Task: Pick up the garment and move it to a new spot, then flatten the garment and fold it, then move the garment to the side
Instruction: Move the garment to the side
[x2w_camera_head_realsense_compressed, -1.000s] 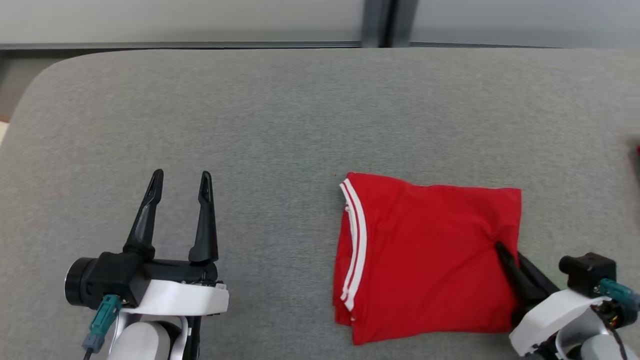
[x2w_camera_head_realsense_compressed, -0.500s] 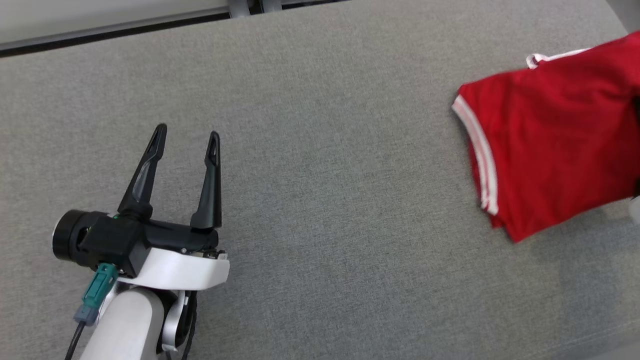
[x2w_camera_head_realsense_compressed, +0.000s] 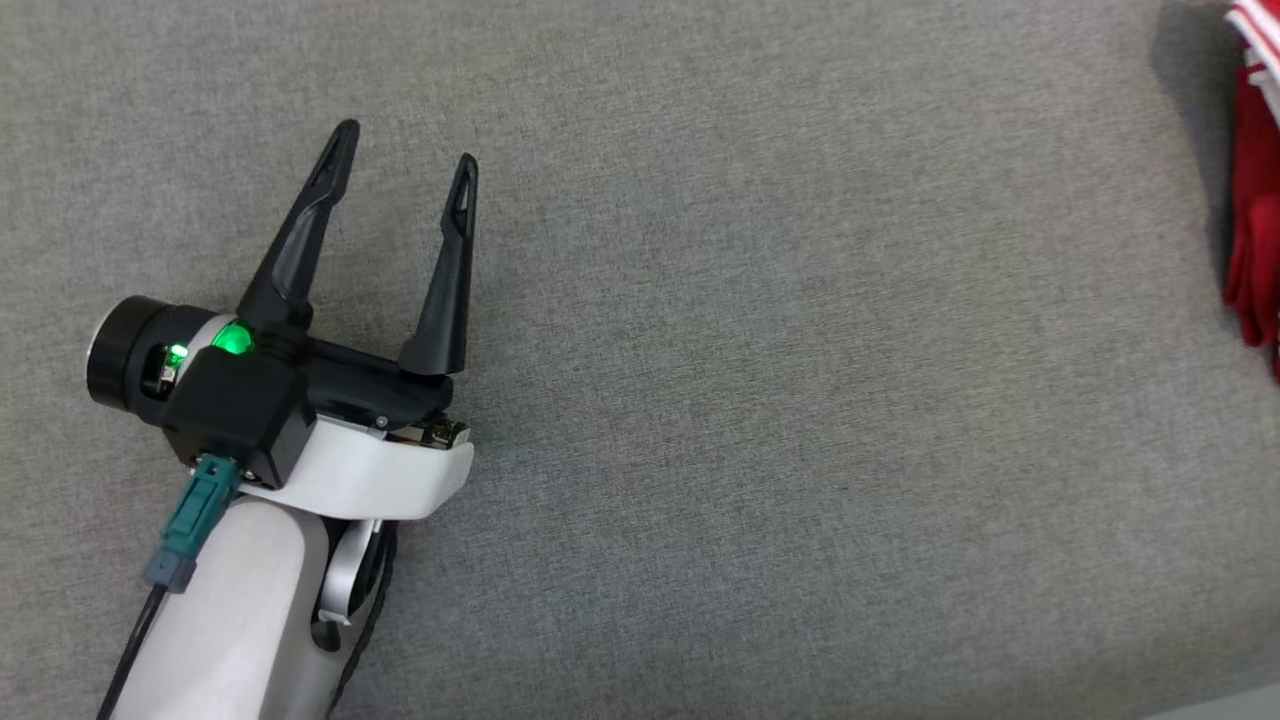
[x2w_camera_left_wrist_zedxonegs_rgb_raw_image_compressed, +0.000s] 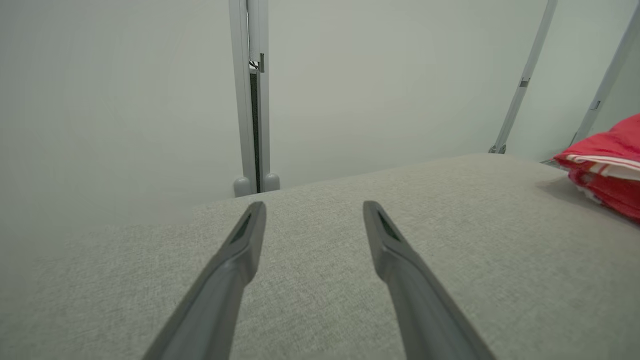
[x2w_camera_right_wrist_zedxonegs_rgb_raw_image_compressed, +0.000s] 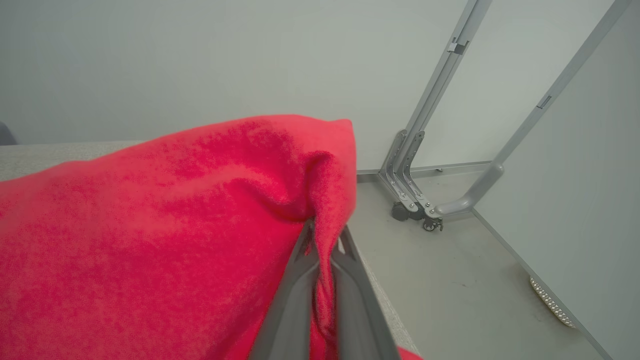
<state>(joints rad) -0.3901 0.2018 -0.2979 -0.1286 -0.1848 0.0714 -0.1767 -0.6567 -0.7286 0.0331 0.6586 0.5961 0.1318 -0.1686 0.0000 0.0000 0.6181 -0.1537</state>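
The left end effector (x2w_camera_head_realsense_compressed: 406, 142) is held low over the grey tabletop (x2w_camera_head_realsense_compressed: 750, 400), well apart from the garment. Its pale forearm (x2w_camera_head_realsense_compressed: 240, 600) comes in from the near left corner of the head view. The two dark fingers are spread wide, with nothing between them, and they point toward the far edge, slightly to the right. A green light (x2w_camera_head_realsense_compressed: 232, 340) is lit on the wrist.

The right end effector (x2w_camera_right_wrist_zedxonegs_rgb_raw_image_compressed: 325, 240) is seen in its own wrist view. Its fingers are pressed together on a fold of the red garment (x2w_camera_right_wrist_zedxonegs_rgb_raw_image_compressed: 175, 215), and the cloth is bunched up over the fingertips.

In the head view only a narrow strip of the garment (x2w_camera_head_realsense_compressed: 1255, 200) is seen, at the right side of the tabletop, with white stripes at its top. In the left wrist view the left end effector (x2w_camera_left_wrist_zedxonegs_rgb_raw_image_compressed: 314, 205) is seen almost level with the tabletop (x2w_camera_left_wrist_zedxonegs_rgb_raw_image_compressed: 450, 225). There the garment (x2w_camera_left_wrist_zedxonegs_rgb_raw_image_compressed: 607, 165) is seen from the side as a thick folded bundle with a white band, and a shadow lies beside it. It cannot be told if its underside touches the tabletop.

The right wrist view adds the right edge of the tabletop, just beside the fingers, and beyond it the floor (x2w_camera_right_wrist_zedxonegs_rgb_raw_image_compressed: 450, 270) and a grey metal frame (x2w_camera_right_wrist_zedxonegs_rgb_raw_image_compressed: 435, 165).
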